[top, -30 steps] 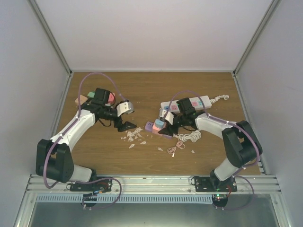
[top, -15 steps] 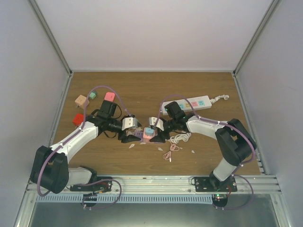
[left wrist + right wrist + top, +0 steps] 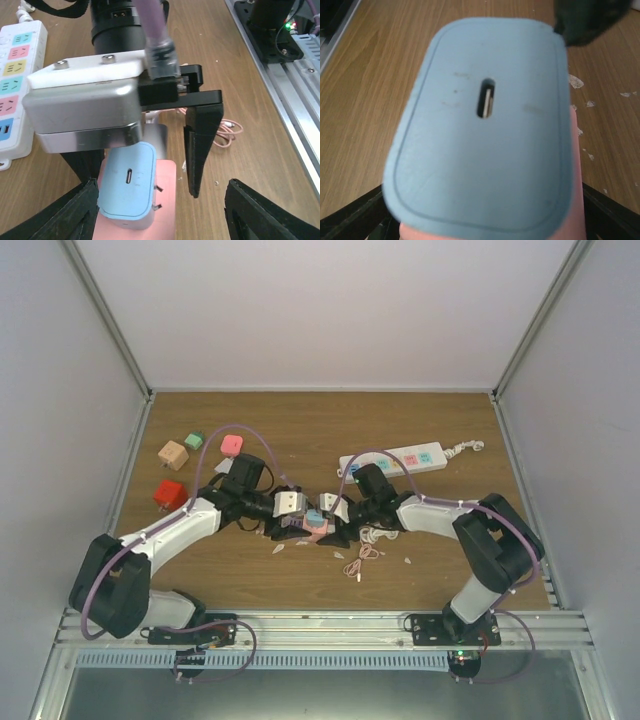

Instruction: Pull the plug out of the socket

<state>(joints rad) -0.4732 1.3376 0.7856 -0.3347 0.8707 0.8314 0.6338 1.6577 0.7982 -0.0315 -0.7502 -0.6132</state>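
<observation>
- Wood-grain counter (image 3: 300,420), walled in white, carries four small cubes at the far left: tan (image 3: 172,454), green (image 3: 194,441), pink (image 3: 231,445) and red (image 3: 167,492). They play no part in the job.
- Left claw (image 3: 292,527) sits at mid-counter with its black fingers (image 3: 75,212) spread. They flank the task's thing without pinching it.
- Between both claws is the light-blue rounded plug (image 3: 127,185), on its flat pink socket block (image 3: 165,220). The port face points up at the wrist cameras. Its oblong face runs its long side crosswise to the line between each claw's fingers. Thin metal pins show at the plug's edge, so it seems only partly seated.
- Right claw (image 3: 338,530) faces the left one, also spread, and wood shows between one finger and the block.
- White power strip (image 3: 392,461) lies behind on the right, and a coiled pink cable (image 3: 362,552) lies nearer.
- Judged step: positioning, nothing gripped yet. Next, one claw should pin the block flat while the other nips the plug's narrow sides and pulls straight along the pins.
</observation>
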